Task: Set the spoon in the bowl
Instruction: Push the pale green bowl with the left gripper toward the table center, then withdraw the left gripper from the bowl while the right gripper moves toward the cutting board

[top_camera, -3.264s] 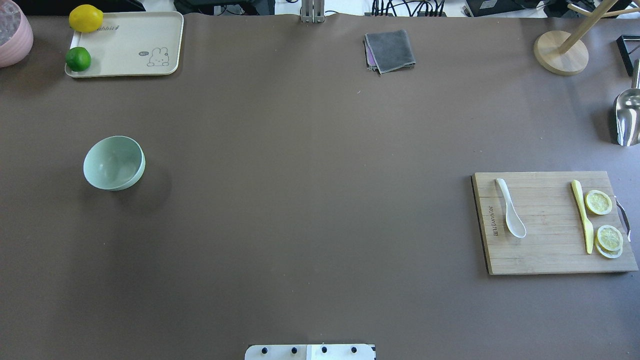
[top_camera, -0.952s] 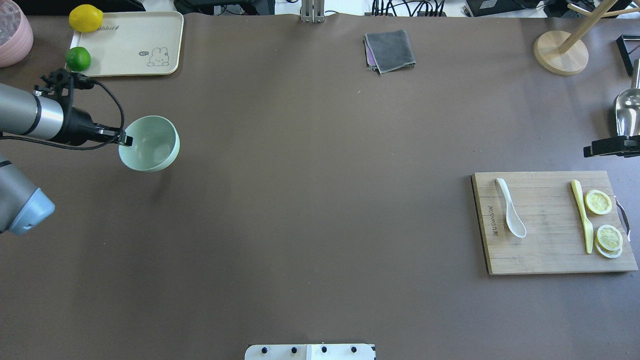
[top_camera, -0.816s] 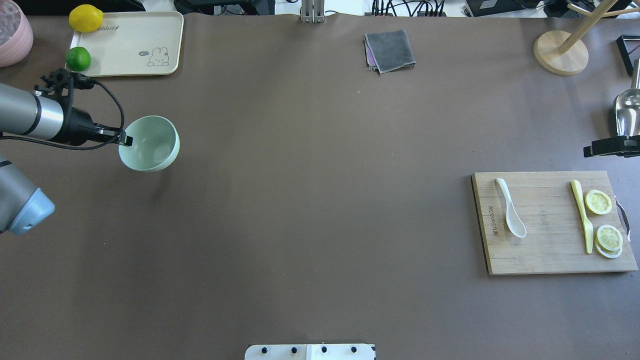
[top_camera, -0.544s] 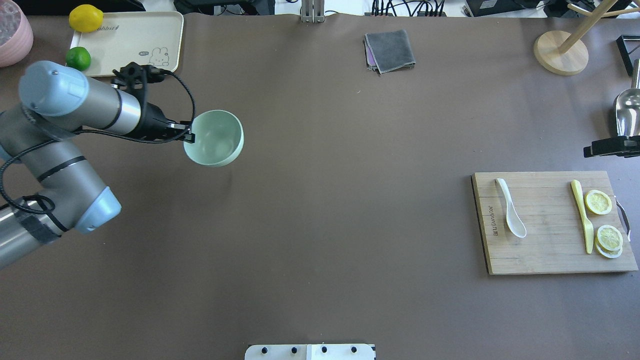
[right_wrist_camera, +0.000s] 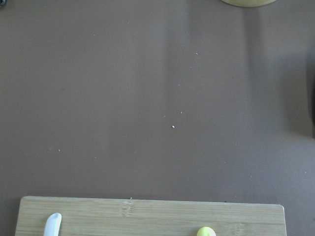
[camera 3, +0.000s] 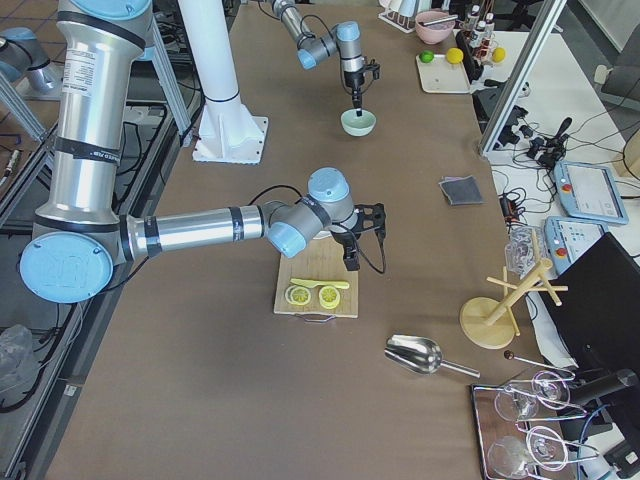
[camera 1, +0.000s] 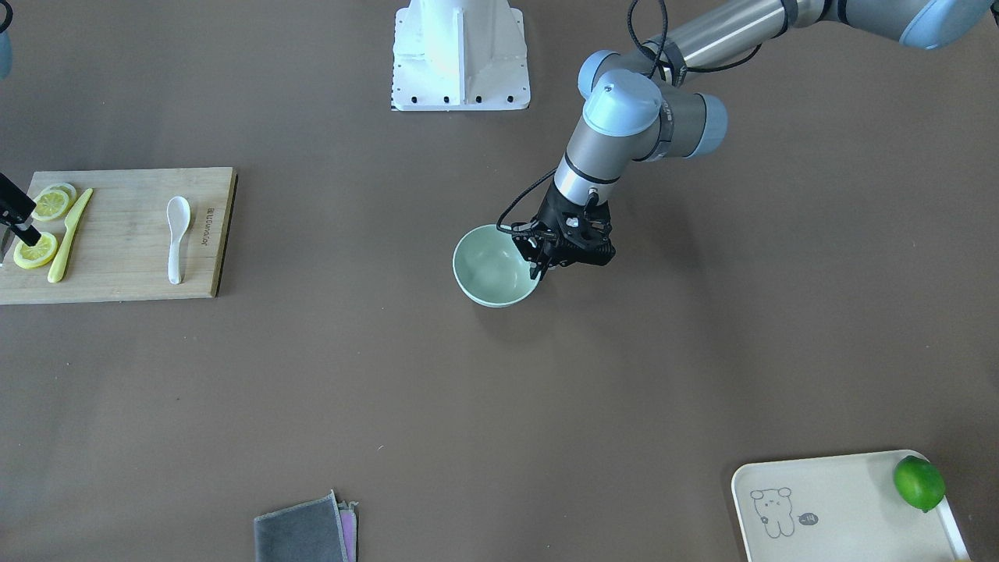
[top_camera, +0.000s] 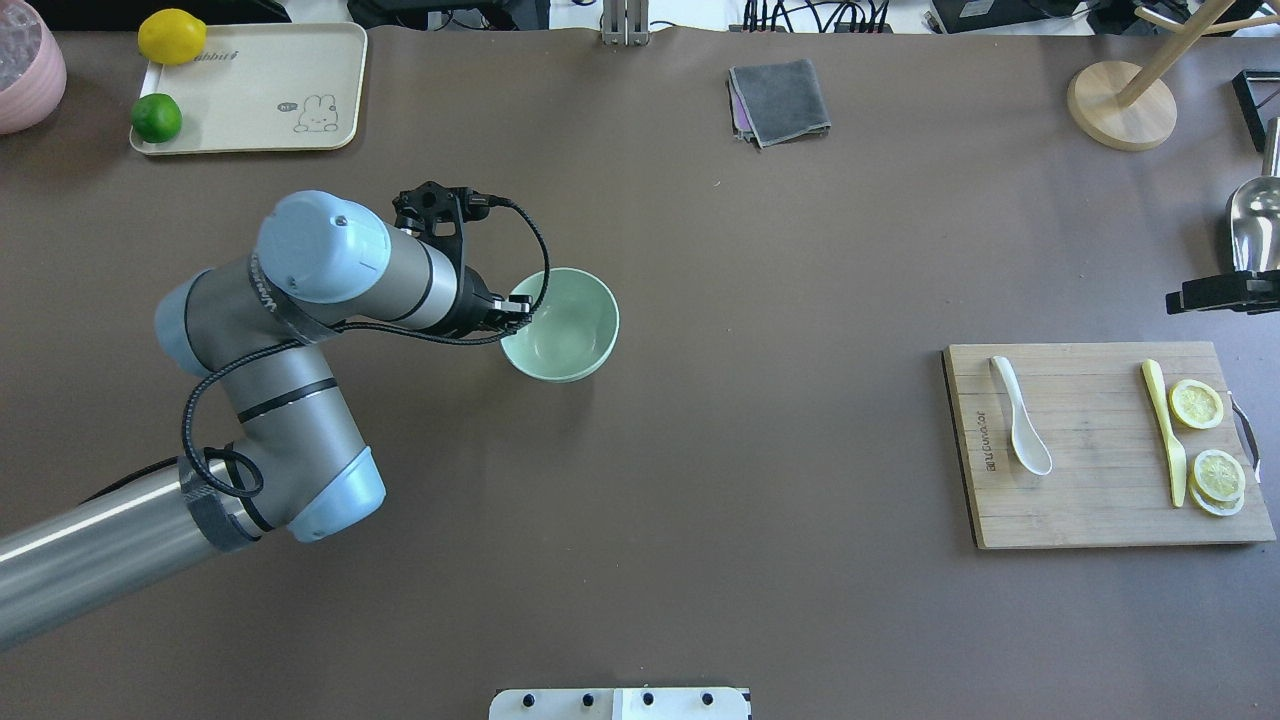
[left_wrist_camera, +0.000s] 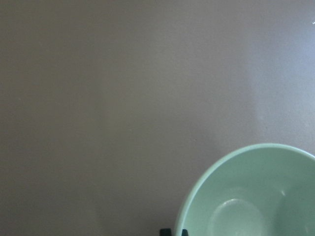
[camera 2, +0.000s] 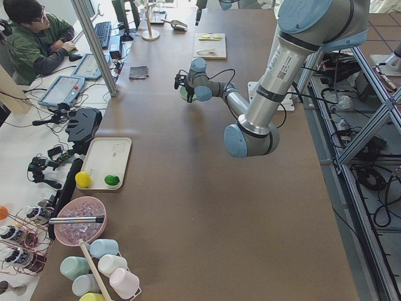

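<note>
The pale mint-green bowl (top_camera: 568, 328) is near the table's middle, upright, and also shows in the front view (camera 1: 490, 273). My left gripper (top_camera: 517, 316) is shut on its rim on the side toward the arm (camera 1: 538, 262). The left wrist view shows the rim (left_wrist_camera: 206, 183) and the black fingertips (left_wrist_camera: 166, 231) at the bottom edge. The white spoon (top_camera: 1020, 418) lies on the wooden cutting board (top_camera: 1090, 510) at the right, scoop toward the robot. My right gripper (top_camera: 1215, 293) hovers beyond the board's far right corner; I cannot tell whether it is open or shut.
A yellow knife (top_camera: 1166, 432) and lemon slices (top_camera: 1197, 404) lie on the board's right side. A grey cloth (top_camera: 780, 100), a wooden stand (top_camera: 1120, 105) and a metal scoop (top_camera: 1255, 235) sit at the back. A cream tray (top_camera: 250, 100) with a lemon and a lime is back left.
My left arm came in, took hold of the bowl's rim and carried it rightward from the table's left toward the middle. The right gripper has come in at the right edge and stayed.
</note>
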Tool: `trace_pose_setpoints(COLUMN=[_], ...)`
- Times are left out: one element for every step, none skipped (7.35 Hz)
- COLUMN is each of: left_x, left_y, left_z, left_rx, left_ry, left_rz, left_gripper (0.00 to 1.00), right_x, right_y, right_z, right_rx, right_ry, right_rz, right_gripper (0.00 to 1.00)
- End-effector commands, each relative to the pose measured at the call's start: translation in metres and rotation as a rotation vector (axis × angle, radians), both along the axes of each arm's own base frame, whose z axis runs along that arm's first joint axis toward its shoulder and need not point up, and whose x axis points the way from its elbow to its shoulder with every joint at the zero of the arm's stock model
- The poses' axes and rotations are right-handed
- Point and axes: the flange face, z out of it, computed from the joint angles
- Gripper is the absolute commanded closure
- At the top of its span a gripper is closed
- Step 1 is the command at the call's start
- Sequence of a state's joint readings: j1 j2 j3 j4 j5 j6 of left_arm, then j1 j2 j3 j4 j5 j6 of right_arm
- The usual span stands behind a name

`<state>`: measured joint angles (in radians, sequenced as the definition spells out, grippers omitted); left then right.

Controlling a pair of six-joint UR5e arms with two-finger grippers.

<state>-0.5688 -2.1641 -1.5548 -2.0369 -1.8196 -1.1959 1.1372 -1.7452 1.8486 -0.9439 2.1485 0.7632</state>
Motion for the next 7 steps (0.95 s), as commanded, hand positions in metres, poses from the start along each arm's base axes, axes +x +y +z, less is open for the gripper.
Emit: trace_pose_setpoints(left_x=[0.005, 0.0, -0.021, -0.082, -0.167, -0.24, -0.316], left_y=[0.001, -0.001, 0.0, -0.025, -0.045, -0.051, -0.059], left_z=[-0.001, -0.001, 0.0, 0.006, 0.029, 0.081, 0.134], left_rx=[0.003, 0.024, 0.046, 0.044, 0.049, 0.104, 0.146], left_ry=[-0.006, -0.012, -0.01, -0.04, -0.085, -0.141, -0.184], left_rz=[-0.004, -0.039, -0.035, 0.015, 0.059, 0.107, 0.152], left_gripper=[0.29, 0.02, 0.02, 0.02, 0.02, 0.02, 0.02], right_x=[-0.001, -0.005, -0.008, -0.013, -0.02, -0.036, -0.058], right_y=[0.001, 0.002, 0.002, 0.001, 0.004, 0.011, 0.022], right_z=[-0.001, -0.001, -0.004, -0.008, -0.011, -0.023, -0.036], right_rx=[-0.002, -0.003, 0.0, 0.004, -0.017, -0.035, -0.048], right_ry=[-0.002, -0.002, -0.006, -0.01, -0.023, -0.049, -0.049], right_rz=[-0.002, -0.01, -0.013, -0.019, -0.013, -0.004, 0.02], right_gripper=[0.0, 0.0, 0.0, 0.0, 0.0, 0.0, 0.01])
